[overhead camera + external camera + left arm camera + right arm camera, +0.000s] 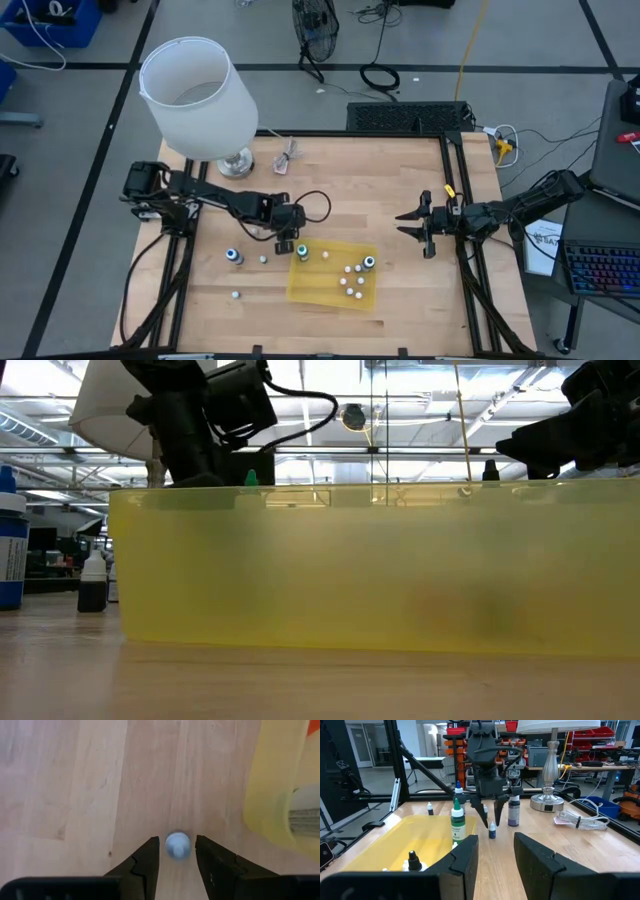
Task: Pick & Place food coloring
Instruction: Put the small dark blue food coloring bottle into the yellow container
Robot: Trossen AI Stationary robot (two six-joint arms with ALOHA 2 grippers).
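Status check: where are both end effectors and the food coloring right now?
Left end effector straddling small blue-capped bottle beside yellow tray, fingers apart, not clamped. Right end effector open, waiting right of tray. Nothing in the way.

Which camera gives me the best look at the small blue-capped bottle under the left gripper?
The left wrist view: the small bottle sits centred between the left gripper fingers, seen from above. The right wrist view shows it side-on, upright beside the yellow tray. The high view hides it under the gripper; the low view's tray wall blocks it.
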